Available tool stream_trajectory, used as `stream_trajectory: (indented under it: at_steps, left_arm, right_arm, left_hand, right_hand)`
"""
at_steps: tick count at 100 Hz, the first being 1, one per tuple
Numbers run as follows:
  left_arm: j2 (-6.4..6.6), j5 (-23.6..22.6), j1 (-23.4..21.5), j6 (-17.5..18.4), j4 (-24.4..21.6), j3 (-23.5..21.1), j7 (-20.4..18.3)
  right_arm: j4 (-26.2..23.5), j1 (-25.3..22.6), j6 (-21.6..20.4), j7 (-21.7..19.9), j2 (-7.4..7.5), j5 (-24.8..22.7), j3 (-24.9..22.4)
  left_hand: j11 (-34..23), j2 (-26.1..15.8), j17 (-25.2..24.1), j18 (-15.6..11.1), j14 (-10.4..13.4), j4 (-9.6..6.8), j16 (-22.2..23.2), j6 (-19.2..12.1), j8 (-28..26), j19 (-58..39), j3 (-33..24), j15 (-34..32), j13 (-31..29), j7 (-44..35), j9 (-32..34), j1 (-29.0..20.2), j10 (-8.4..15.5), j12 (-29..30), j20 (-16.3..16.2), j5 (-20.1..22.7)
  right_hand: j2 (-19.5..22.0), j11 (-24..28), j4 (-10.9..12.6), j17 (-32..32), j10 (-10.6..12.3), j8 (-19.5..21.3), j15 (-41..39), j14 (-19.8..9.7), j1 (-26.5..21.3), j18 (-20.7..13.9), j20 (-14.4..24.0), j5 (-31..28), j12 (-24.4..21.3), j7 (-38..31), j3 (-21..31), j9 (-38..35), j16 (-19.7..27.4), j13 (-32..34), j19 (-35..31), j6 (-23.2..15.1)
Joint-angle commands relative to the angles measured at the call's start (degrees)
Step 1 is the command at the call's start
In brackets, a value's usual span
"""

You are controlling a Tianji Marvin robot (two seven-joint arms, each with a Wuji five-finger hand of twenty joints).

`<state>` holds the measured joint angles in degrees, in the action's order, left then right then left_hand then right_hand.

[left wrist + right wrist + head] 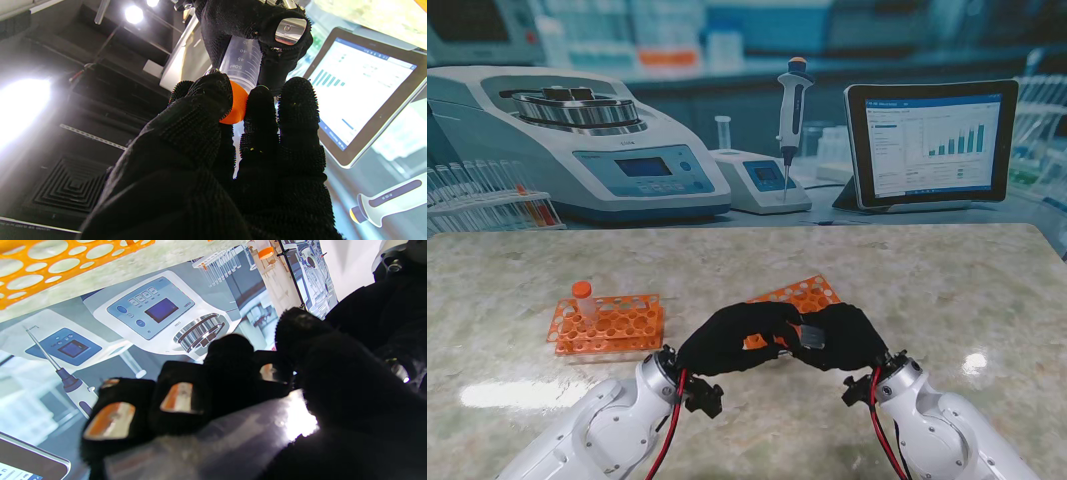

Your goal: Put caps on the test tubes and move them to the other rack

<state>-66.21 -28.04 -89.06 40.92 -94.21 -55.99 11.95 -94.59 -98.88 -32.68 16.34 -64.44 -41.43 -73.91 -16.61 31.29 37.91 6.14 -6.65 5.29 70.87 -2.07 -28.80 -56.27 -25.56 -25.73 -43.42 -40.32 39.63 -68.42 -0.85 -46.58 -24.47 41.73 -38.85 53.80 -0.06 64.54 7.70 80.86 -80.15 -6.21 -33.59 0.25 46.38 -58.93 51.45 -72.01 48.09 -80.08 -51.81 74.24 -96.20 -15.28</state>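
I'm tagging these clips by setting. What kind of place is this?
It is dressed as a laboratory bench. Orange tube racks sit on a marble-look table; the centrifuge, pipette and tablet behind look like a printed backdrop, so probably a mock-up.

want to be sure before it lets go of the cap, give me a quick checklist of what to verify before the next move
1. Right hand holds the clear tube: ok, its fingers wrap the barrel in the left wrist view.
2. Left hand grips the orange cap: ok, pinched between thumb and fingers.
3. Cap sits on the tube mouth: ok, they meet end to end.
4. Cap fully threaded: cannot tell, the fingers hide the seam.
5. Left rack has free holes: ok, one capped tube stands at its far left corner, other holes look open.
6. Right rack unobstructed: cannot tell, both hands cover its near part.
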Motion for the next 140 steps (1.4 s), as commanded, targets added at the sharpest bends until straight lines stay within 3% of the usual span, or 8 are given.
stream_trajectory:
  at_steps: [1,38,56,70,140]
  left_arm:
    - [-0.02,0.1,-0.4,-0.1,-0.1,0.1,-0.5]
    - [-0.44,0.9,0.1,-0.5,1.0,0.8,0.3]
    - [-0.85,3.5,0.1,-0.7,1.1,1.2,0.3]
    - [-1.11,5.0,0.3,-0.7,1.1,1.6,0.4]
    - [-0.66,6.8,2.3,-0.9,1.6,3.2,-2.4]
  right_arm:
    - [-0.3,-0.3,0.0,0.0,-0.18,0.0,0.3]
    - [-0.3,-0.4,-0.2,0.3,-0.24,-0.2,0.3]
    - [-0.2,-0.4,-0.8,1.1,-0.37,-0.4,0.3]
    - [-0.5,-0.7,-1.2,1.2,-0.38,-0.5,0.3]
    - [-0.6,-0.8,-1.8,1.2,-0.36,-0.6,0.8]
  left_hand:
    - [-3.0,-1.4,0.1,-0.7,2.5,-1.86,-0.9,1.5,-0.6,0.9,-2.5,0.3,-0.9,-0.9,1.1,-5.5,-1.7,-1.3,0.8,1.1]
    - [-3.0,-1.7,0.1,-0.8,2.5,-1.83,-1.5,1.3,-0.5,0.8,-2.2,-0.3,-0.6,-0.9,0.9,-5.5,-1.7,-1.6,1.0,1.0]
    - [-2.8,-1.9,0.0,-0.9,2.3,-1.79,-2.1,1.5,-0.3,1.0,-2.0,-0.4,-0.5,-0.6,0.8,-5.5,-1.9,-1.5,1.0,1.0]
    - [-2.9,-1.1,-0.4,0.7,2.2,-1.38,-2.5,1.7,-0.2,0.8,-3.2,-0.8,-0.3,-0.3,0.6,-5.5,-2.0,-0.8,0.7,1.1]
    - [-2.6,-1.7,-0.8,0.6,2.0,-1.4,-3.4,2.0,0.8,1.1,-2.7,-0.7,-0.2,1.4,0.4,-5.5,-2.1,0.1,0.1,1.4]
  right_hand:
    - [1.4,0.1,-0.7,4.3,-0.6,2.4,-10.2,-3.7,-1.9,-6.4,2.6,-1.2,0.6,-3.1,0.3,-2.4,-3.6,1.5,-17.9,-4.5]
    - [1.5,0.1,-0.8,4.3,-0.6,2.4,-10.1,-3.7,-1.8,-6.4,2.6,-1.1,0.6,-3.1,0.2,-2.4,-3.5,1.5,-17.9,-4.5]
    - [1.5,0.1,-0.8,4.3,-0.5,2.5,-10.1,-3.8,-1.8,-6.4,2.6,-1.0,0.7,-3.1,0.2,-2.4,-3.5,1.5,-17.9,-4.5]
    - [1.5,0.1,-0.8,4.3,-0.4,2.5,-10.0,-3.8,-1.8,-6.5,2.6,-1.1,0.7,-3.2,0.2,-2.4,-3.5,1.5,-17.8,-4.6]
    - [1.6,0.1,-0.8,4.3,-0.5,2.5,-10.0,-3.8,-1.8,-6.5,2.6,-1.0,0.6,-3.2,0.2,-2.4,-3.5,1.5,-17.8,-4.6]
